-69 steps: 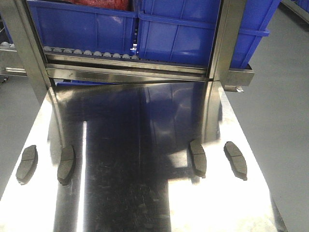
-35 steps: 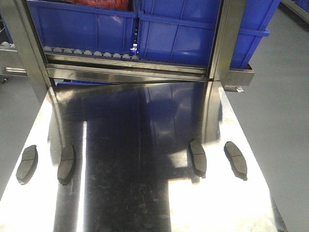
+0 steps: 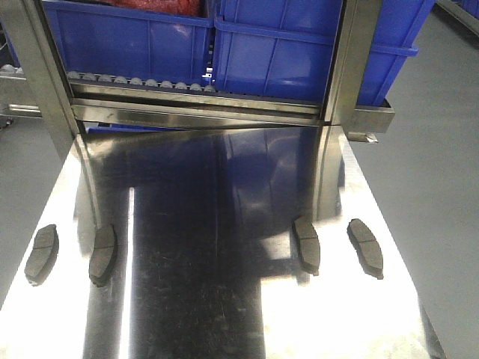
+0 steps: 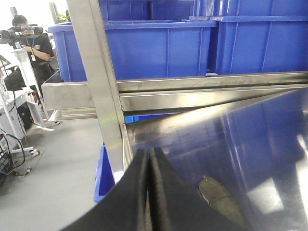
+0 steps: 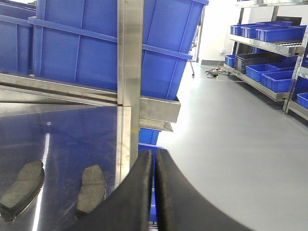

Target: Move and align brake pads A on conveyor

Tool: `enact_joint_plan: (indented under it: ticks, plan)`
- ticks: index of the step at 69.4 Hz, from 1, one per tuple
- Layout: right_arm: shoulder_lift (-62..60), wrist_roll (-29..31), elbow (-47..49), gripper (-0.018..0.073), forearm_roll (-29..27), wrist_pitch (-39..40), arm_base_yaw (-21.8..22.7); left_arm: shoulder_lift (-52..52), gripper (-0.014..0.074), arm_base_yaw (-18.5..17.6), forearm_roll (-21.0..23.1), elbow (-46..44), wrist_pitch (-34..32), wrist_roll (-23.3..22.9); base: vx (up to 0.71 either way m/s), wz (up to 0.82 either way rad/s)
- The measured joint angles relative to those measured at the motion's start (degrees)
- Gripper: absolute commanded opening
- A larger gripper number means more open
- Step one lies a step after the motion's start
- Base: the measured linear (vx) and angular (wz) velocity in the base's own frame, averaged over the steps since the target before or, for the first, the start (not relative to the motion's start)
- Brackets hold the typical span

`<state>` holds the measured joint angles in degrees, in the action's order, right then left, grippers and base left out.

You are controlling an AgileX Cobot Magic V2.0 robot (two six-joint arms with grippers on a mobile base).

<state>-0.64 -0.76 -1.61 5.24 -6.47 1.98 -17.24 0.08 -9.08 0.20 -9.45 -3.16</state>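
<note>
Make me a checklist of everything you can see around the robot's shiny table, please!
Surface: shiny steel table, very reflective.
Job's things: four brake pads lying flat on it, two on the left, two on the right; no conveyor belt in view.
Clutter: nothing seen.
Grippers: left gripper and right gripper, jaws shut, holding nothing.
Cables: black cables on a white stand, away from the table.
Surroundings: blue bins on a rack behind the table; a person with a camera; grey floor.
</note>
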Motion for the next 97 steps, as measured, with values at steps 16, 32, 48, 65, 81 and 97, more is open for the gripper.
enact_joint_plan:
  ticks: [16,32,48,65,81,97]
  plan:
    - [0.0,0.0,0.0,-0.0001,0.0,0.0,0.0,-5.0,-0.0006,0.0,0.0,-19.3,20.7,0.0,0.00,0.00]
    - [0.0,0.0,0.0,-0.0001,0.0,0.0,0.0,-12.3,0.0017,0.0,0.2,-29.7,31.6,0.0,0.00,0.00]
    - [0.0,0.0,0.0,-0.0001,0.0,0.0,0.0,-12.5,0.0390,0.0,0.2,-29.9,33.2,0.0,0.00,0.00]
    - [0.0,0.0,0.0,-0.0001,0.0,0.0,0.0,-12.5,0.0659,0.0,0.7,-29.9,34.0,0.0,0.00,0.00]
    - [0.0,0.0,0.0,-0.0001,0.0,0.0,0.0,-16.3,0.0631,0.0,5.0,-30.9,34.4,0.0,0.00,0.00]
    - [0.0,0.0,0.0,-0.0001,0.0,0.0,0.0,-33.9,0.0629,0.0,7.6,-39.5,37.9,-3.2,0.00,0.00]
